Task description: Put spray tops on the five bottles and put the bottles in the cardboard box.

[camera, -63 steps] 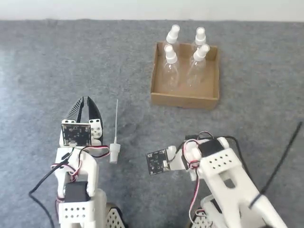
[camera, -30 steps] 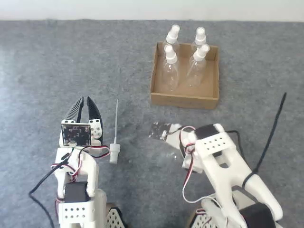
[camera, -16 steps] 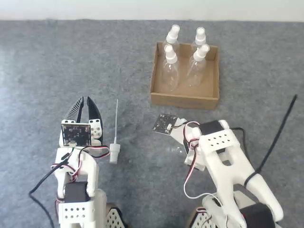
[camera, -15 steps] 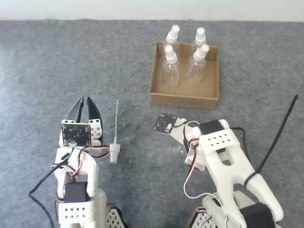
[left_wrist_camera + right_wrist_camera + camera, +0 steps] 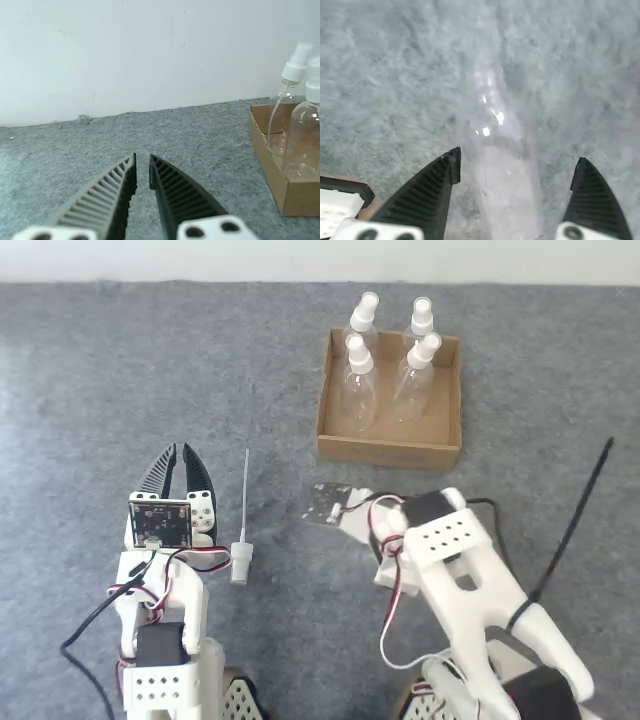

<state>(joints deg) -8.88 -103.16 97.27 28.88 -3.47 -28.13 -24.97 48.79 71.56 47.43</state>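
A clear bottle (image 5: 496, 145) without a top lies on the grey carpet. My right gripper (image 5: 518, 155) hangs open over it, one finger on each side, not touching it. The right arm (image 5: 440, 535) stands in front of the cardboard box (image 5: 388, 452), which holds several bottles (image 5: 360, 390) with white spray tops on. A loose spray top (image 5: 240, 562) with a long thin tube lies on the carpet just beside my left gripper (image 5: 180, 452). That gripper (image 5: 142, 161) is narrowly open with nothing in it, pointing towards the back wall. The box (image 5: 280, 192) and two bottles (image 5: 305, 145) stand off to its side.
Grey carpet covers the whole table, with a white wall behind it. A black cable (image 5: 575, 515) rises at the right edge near the right arm. Open carpet lies to the left of the box and between the two arms.
The right arm stretched forward from its low pose towards the box, and its wrist has now swung a little to the left. The left arm and the loose spray top have not moved.
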